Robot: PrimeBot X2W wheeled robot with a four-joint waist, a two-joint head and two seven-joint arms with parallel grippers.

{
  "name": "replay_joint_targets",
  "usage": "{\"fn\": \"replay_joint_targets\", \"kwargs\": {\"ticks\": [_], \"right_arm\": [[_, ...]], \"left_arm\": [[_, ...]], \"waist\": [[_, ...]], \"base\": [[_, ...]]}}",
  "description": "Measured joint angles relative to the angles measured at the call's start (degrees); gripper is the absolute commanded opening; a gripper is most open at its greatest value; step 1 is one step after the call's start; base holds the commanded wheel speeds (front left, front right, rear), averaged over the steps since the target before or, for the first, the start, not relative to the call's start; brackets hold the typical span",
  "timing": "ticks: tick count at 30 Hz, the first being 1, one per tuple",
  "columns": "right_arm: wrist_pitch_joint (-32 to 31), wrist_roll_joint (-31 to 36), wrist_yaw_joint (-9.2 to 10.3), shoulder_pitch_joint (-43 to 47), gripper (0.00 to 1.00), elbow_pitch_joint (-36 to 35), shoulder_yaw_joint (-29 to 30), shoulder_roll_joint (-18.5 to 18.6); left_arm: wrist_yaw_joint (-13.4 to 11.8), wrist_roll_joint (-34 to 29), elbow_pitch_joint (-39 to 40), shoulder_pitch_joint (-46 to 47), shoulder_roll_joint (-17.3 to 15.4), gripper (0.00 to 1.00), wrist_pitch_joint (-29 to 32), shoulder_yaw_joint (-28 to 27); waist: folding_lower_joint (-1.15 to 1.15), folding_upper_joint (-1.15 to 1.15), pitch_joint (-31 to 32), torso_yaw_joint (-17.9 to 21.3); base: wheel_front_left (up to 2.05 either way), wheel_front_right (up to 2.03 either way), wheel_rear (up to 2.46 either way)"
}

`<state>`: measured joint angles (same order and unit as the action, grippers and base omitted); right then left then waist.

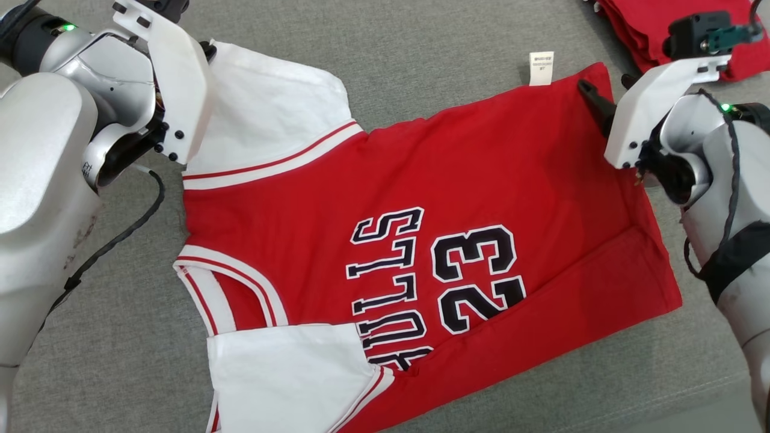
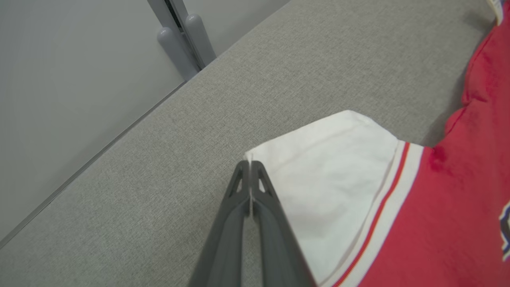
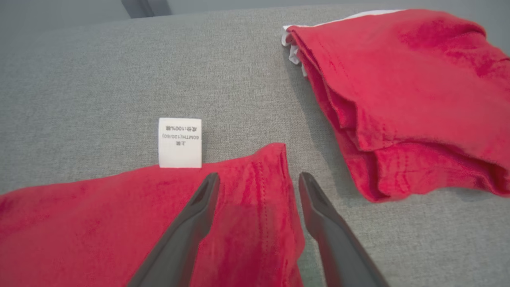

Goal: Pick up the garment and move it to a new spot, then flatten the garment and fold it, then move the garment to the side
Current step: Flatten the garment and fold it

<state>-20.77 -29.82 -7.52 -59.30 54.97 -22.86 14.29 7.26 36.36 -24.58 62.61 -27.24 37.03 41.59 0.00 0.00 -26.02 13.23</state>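
- While the red jersey [image 1: 457,180] lies flat, print up, on the grey counter [image 1: 421,54], the left hand [image 2: 250,166] pinches the corner of its white sleeve [image 2: 330,175].
- Right hand [image 3: 259,185] is spread wide across the jersey's hem corner, near the white label [image 3: 180,142].
- Folded red pile [image 3: 402,99] lies nearby.

This looks like a lab or robot test room rather than a home. The tabletop [image 2: 279,59] is covered in plain grey woven cloth, like a padded work surface. Past its edge is a smooth, pale grey surface [image 2: 59,99], either floor or wall, and two rounded grey posts [image 2: 187,44] of some frame stand there. On the cloth a red jersey [image 1: 421,210] lies spread out. Near one hem corner sits a stack [image 3: 398,99] of folded red garments in similar cloth.
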Motion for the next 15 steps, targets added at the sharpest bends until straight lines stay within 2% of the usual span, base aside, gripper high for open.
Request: {"fn": "replay_joint_targets", "kwargs": {"ticks": [9, 10, 13, 15], "right_arm": [[-5.8, -5.1, 0.0, -3.8, 1.0, 2.4, -2.0, 1.5], [-5.9, -5.5, 0.0, -4.0, 0.95, 2.5, -2.3, 1.7], [-6.4, -6.4, 0.0, -4.5, 0.62, 2.6, -3.4, 2.4], [-6.5, -6.9, 0.0, -4.8, 0.49, 2.7, -4.1, 2.8]], "left_arm": [[0.0, 0.1, 1.0, 0.5, 0.1, 0.0, -0.2, 1.3], [0.0, 0.1, 1.0, 0.5, 0.0, 0.0, -0.2, 1.5], [0.0, 0.3, 0.9, 0.9, 0.0, 0.0, -0.3, 1.8], [0.1, 0.5, 0.8, 1.2, -0.2, 0.0, -0.6, 1.9]], "waist": [[0.0, 0.0, -1.4, -1.1], [0.0, 0.0, -1.4, -1.2], [0.0, 0.0, -1.5, -1.6], [0.0, 0.0, -1.5, -1.8]], "base": [[0.0, 0.0, 0.0], [0.0, 0.0, 0.0], [0.0, 0.0, 0.0], [0.0, 0.0, 0.0]]}}
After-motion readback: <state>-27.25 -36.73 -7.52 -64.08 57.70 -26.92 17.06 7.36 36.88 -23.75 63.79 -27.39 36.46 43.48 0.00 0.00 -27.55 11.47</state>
